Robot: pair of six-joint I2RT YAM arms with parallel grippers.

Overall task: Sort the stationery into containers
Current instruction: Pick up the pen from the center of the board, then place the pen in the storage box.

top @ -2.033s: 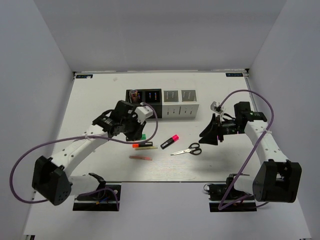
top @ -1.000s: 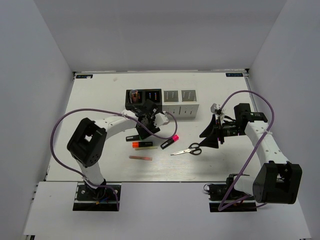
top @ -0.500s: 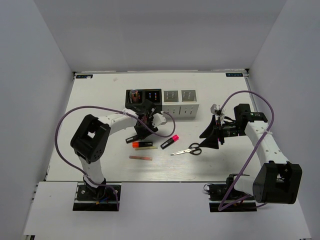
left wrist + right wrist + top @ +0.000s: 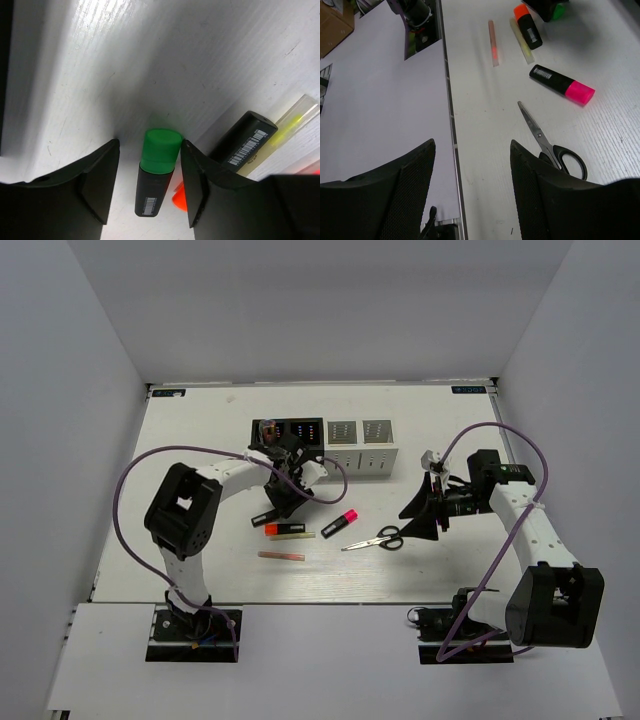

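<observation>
My left gripper point(image 4: 281, 496) is low over the table, in front of the row of four joined containers point(image 4: 322, 462). In the left wrist view it point(image 4: 150, 145) is open, and its jaws straddle a green-capped black highlighter point(image 4: 156, 172) lying on the table. The right finger touches the cap. An orange highlighter point(image 4: 284, 530), a yellow stick point(image 4: 303, 536), a pink stick point(image 4: 281, 556), a pink highlighter point(image 4: 340, 523) and black-handled scissors point(image 4: 376, 539) lie nearby. My right gripper point(image 4: 420, 511) is open and empty, just right of the scissors point(image 4: 551, 146).
The leftmost black container holds a pinkish tube point(image 4: 267, 429). The orange highlighter's black body point(image 4: 245, 143) and the yellow stick point(image 4: 296, 116) lie close beside my left gripper's right finger. The table's front edge point(image 4: 451, 125) shows between the right gripper's fingers in the right wrist view.
My left arm has swung in and the left gripper has come down around the green highlighter. The right gripper has shifted only slightly. The other items have not moved.
</observation>
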